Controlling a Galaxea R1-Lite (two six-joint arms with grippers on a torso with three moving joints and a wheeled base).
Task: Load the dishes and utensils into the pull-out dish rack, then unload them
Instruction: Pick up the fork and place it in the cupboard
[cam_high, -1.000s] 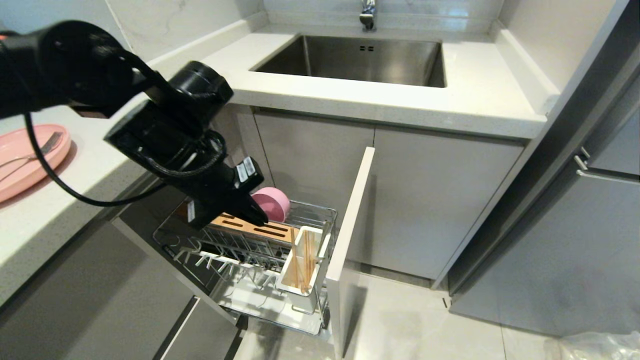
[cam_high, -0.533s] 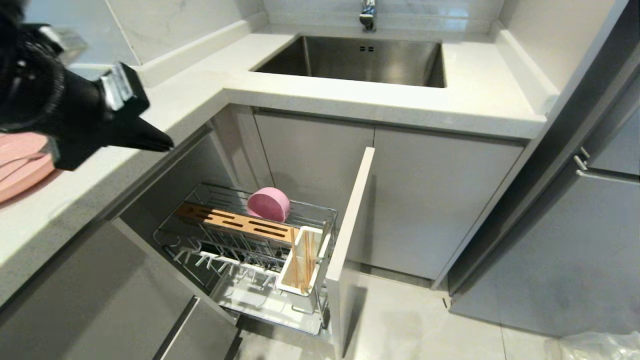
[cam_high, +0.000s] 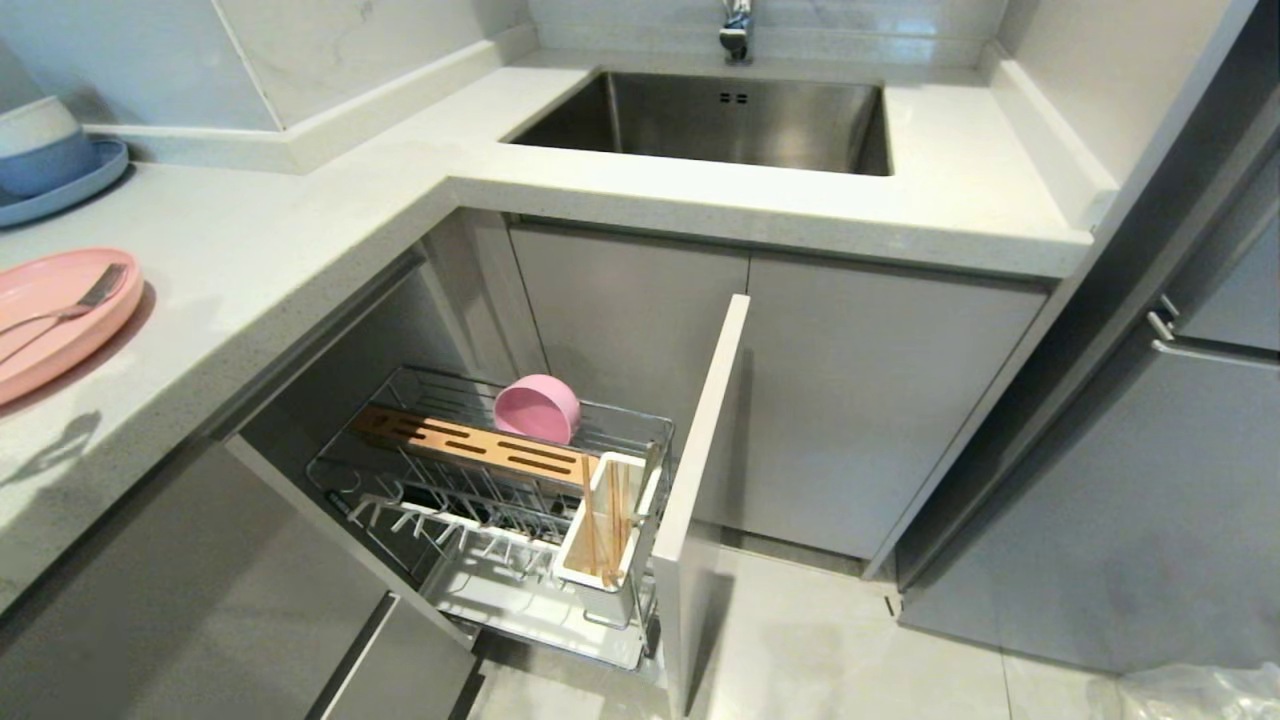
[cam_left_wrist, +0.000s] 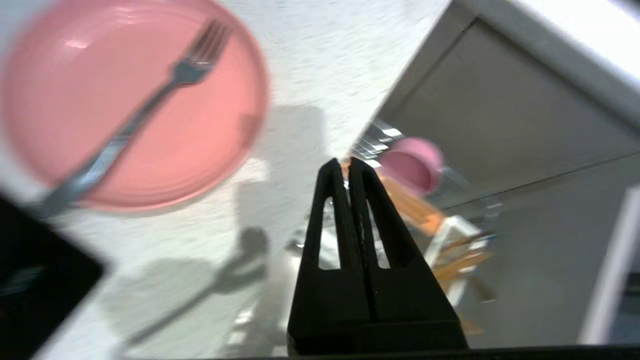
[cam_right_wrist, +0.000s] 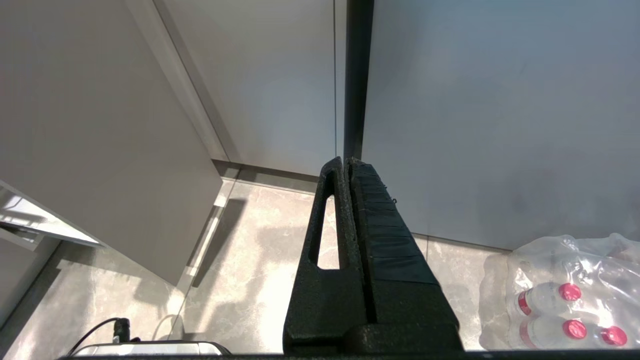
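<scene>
The left arm had left the head view, where a second earlier it hung over the rack. Its left gripper (cam_left_wrist: 346, 162), fingers pressed together and empty, hovered above the counter edge. On the counter, the matte pink round plate (cam_high: 45, 325) carried the small silver fork (cam_high: 70, 308). The pull-out chrome wire dish rack (cam_high: 500, 500) held the small pink bowl (cam_high: 537, 408) and, in its white utensil holder (cam_high: 605, 550), light-wood chopsticks (cam_high: 600, 525). The right gripper (cam_right_wrist: 346, 162), clamped together on nothing, pointed level toward the cabinet fronts.

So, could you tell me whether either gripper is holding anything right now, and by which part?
Nothing is held. The left gripper is shut and empty above the counter, near the pink plate; the right gripper is shut and empty, parked over the floor.
</scene>
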